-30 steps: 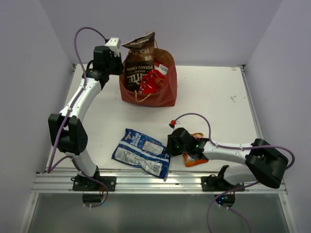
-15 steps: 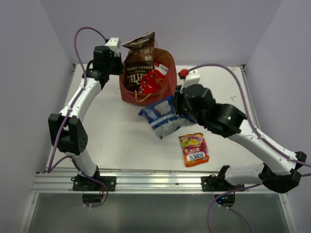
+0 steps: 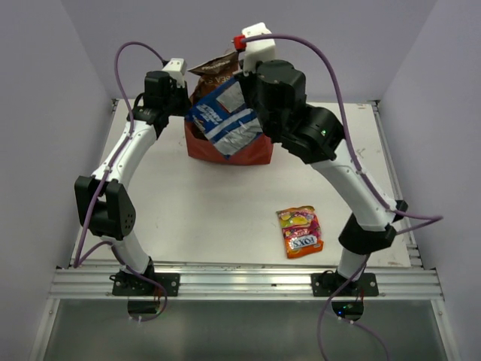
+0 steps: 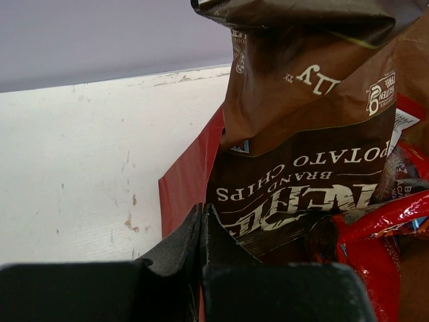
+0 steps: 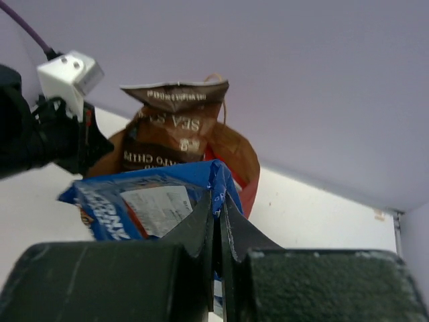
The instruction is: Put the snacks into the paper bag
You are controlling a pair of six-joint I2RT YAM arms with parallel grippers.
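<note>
My right gripper [image 3: 250, 101] [image 5: 218, 196] is shut on an edge of the blue-white snack packet [image 3: 224, 116] [image 5: 134, 201], which hangs in the air over the red paper bag [image 3: 225, 153] [image 5: 241, 151]. A brown chip bag [image 3: 214, 69] [image 4: 301, 134] [image 5: 171, 127] stands tall inside the bag, with a red candy bag [image 4: 375, 231] beside it. At the bag's left rim my left gripper [image 3: 183, 105] [image 4: 203, 216] is shut on the red paper edge [image 4: 182, 191]. A small orange-yellow-pink candy bag [image 3: 300, 232] lies flat on the table at the near right.
The white table [image 3: 188, 203] is walled on three sides by lilac panels. A metal rail [image 3: 240, 282] with both arm bases runs along the near edge. The right arm's purple cable [image 3: 342, 83] arcs high over the table's right half.
The right arm has carried the blue-white packet from mid-table up and back until it hangs over the paper bag. The left arm has stayed at the bag's rim.
</note>
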